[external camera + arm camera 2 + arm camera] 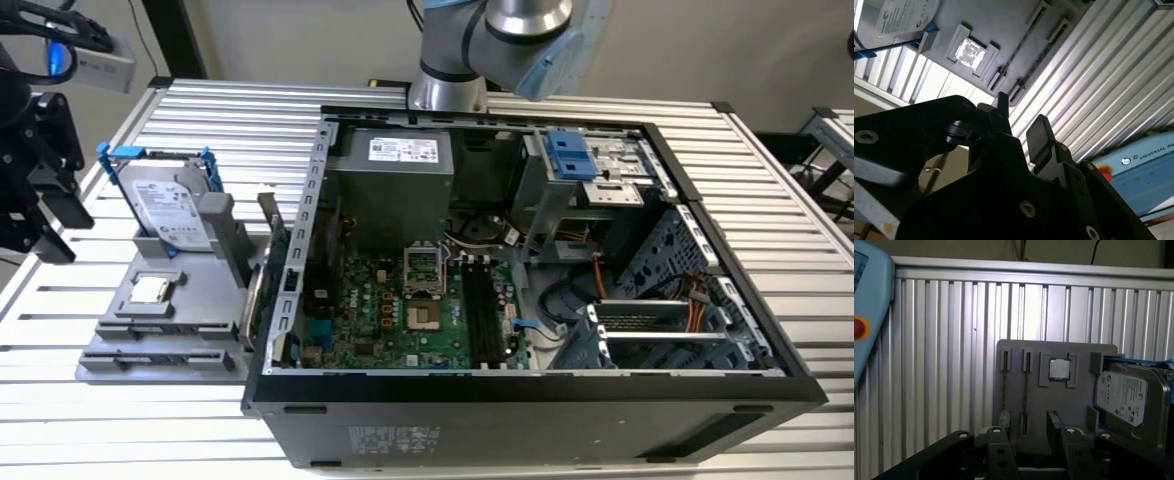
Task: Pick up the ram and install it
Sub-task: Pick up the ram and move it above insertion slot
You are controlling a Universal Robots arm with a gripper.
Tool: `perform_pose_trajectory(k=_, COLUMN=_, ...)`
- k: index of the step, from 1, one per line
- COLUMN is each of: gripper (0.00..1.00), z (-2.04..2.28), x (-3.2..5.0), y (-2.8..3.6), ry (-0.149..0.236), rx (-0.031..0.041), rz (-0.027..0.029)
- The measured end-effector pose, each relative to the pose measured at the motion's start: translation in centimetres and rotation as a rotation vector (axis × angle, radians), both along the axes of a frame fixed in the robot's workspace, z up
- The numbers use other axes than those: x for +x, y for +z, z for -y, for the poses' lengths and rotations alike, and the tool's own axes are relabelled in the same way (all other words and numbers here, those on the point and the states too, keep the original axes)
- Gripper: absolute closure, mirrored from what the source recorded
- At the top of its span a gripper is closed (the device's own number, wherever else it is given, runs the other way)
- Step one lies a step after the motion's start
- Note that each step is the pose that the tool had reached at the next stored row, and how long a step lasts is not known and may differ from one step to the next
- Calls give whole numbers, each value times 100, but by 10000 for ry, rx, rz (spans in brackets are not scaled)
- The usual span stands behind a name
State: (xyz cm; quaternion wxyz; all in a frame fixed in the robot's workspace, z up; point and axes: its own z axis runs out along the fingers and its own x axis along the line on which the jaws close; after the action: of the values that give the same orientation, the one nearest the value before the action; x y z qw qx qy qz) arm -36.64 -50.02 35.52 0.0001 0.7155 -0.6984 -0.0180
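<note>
Exterior view: the holder is at the exterior view's left. First wrist view: the ram stands edgewise in it, probably light but fragile; you pinch its flat faces. Second wrist view: your claw is released, empty.

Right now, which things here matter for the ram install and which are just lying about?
Job: ram, its gray holder, memory slots, tool (open).
Lying about: hard drive, processor chip.
</note>
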Motion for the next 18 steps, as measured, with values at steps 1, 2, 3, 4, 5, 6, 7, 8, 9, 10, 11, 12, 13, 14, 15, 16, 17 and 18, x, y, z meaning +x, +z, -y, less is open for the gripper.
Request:
perform_pose_trajectory(k=1, gripper=0, z=0, x=0, y=-9, ry=0, rx=0, rz=5)
perform_pose_trajectory(k=2, gripper=0, z=0, x=0, y=-19, ry=1, rx=1, rz=7)
perform_pose_trajectory(k=3, gripper=0, z=0, x=0, y=-30, ry=0, rx=1, rz=8)
perform_pose_trajectory(k=4, gripper=0, z=0, x=0, y=-40, ry=0, rx=1, rz=9)
perform_pose_trajectory(k=5, gripper=0, z=0, x=0, y=-50, ry=-5, rx=0, rz=8)
perform_pose_trajectory(k=6, gripper=0, z=0, x=0, y=-59, ry=-14, rx=0, rz=8)
perform_pose_trajectory(k=7, gripper=0, z=0, x=0, y=-69, ry=-41, rx=-2, rz=8)
perform_pose_trajectory(k=8, gripper=0, z=0, x=0, y=-78, ry=-96, rx=-2, rz=9)
perform_pose_trajectory(k=9, gripper=0, z=0, x=0, y=-86, ry=-156, rx=-4, rz=8)
perform_pose_trajectory(k=10, gripper=0, z=0, x=0, y=-94, ry=-211, rx=-7, rz=8)
perform_pose_trajectory(k=11, gripper=0, z=0, x=0, y=-103, ry=-253, rx=-12, rz=8)
perform_pose_trajectory(k=12, gripper=0, z=0, x=0, y=-113, ry=-256, rx=-15, rz=7)
perform_pose_trajectory(k=13, gripper=0, z=0, x=0, y=-124, ry=-257, rx=-18, rz=8)
perform_pose_trajectory(k=14, gripper=0, z=0, x=0, y=-133, ry=-257, rx=-22, rz=8)
perform_pose_trajectory(k=15, gripper=0, z=0, x=0, y=-144, ry=-257, rx=-24, rz=8)
perform_pose_trajectory(k=16, gripper=0, z=0, x=0, y=-155, ry=-257, rx=-24, rz=8)
perform_pose_trajectory(k=17, gripper=0, z=0, x=-1, y=-167, ry=-257, rx=-25, rz=9)
perform_pose_trajectory(k=18, gripper=0, z=0, x=-2, y=-178, ry=-257, rx=-27, rz=9)
